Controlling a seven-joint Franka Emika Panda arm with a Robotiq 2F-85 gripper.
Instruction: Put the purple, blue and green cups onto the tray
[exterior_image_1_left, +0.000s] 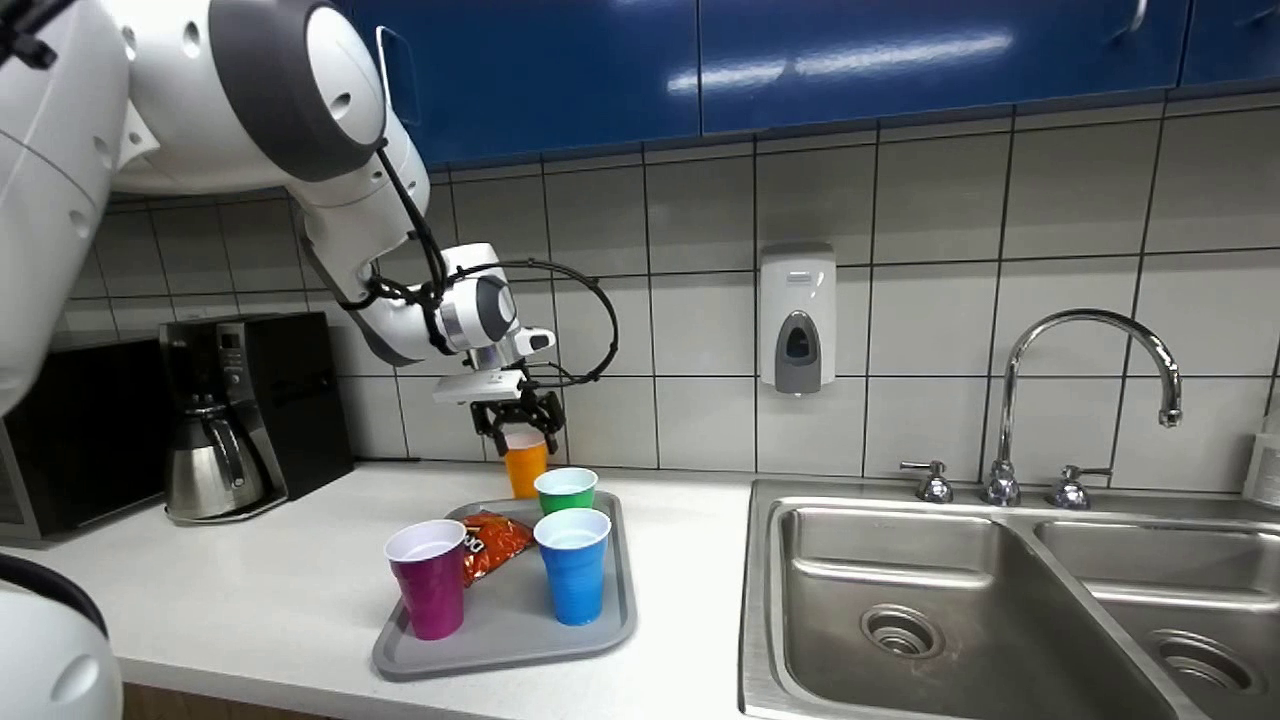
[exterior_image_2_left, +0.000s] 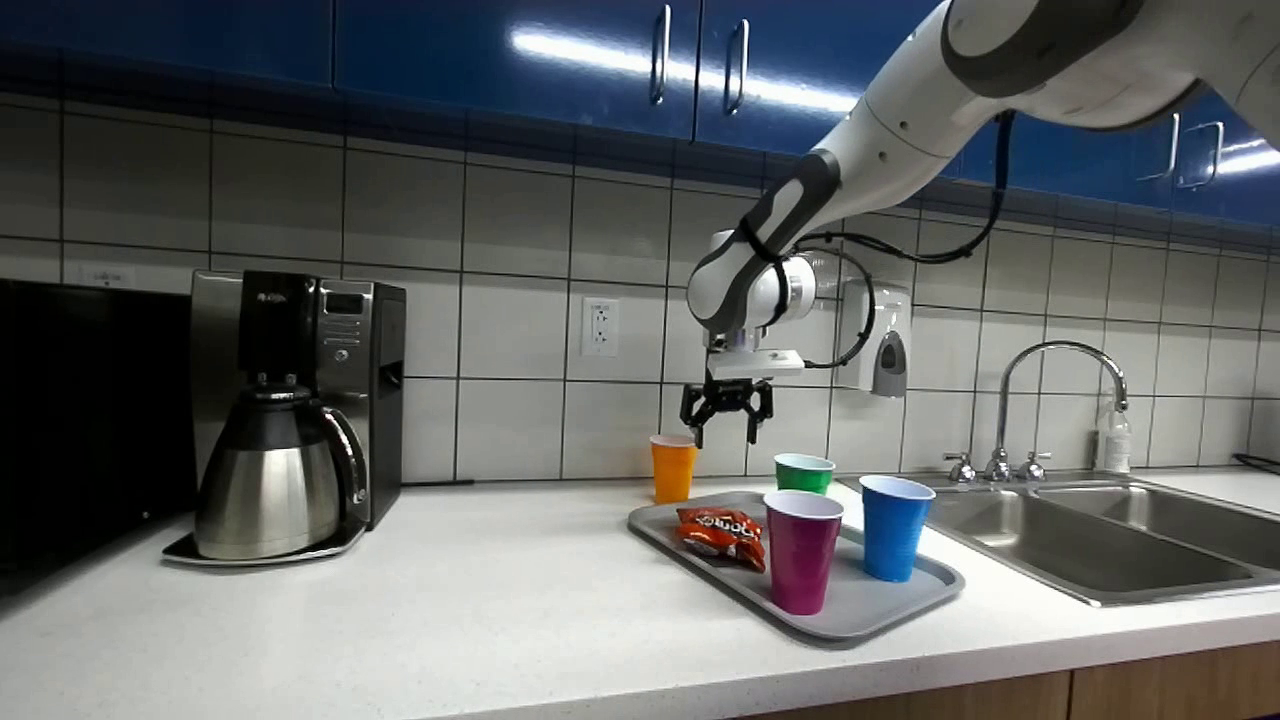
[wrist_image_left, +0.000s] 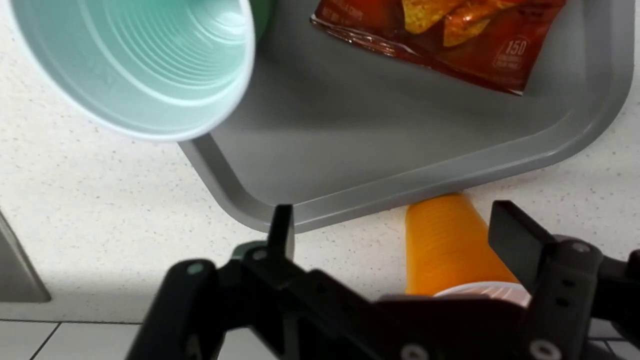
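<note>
Overhead are blue cabinets (exterior_image_2_left: 480, 70); the hand (exterior_image_2_left: 726, 440) hangs spread above a white counter (exterior_image_2_left: 400, 620) bearing the grey tray (exterior_image_2_left: 862, 602).

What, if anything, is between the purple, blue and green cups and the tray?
Nothing visible: the purple cup and blue cup stand on the tray, as does the green cup, its base hidden. The snack bag on it blocks none.
</note>
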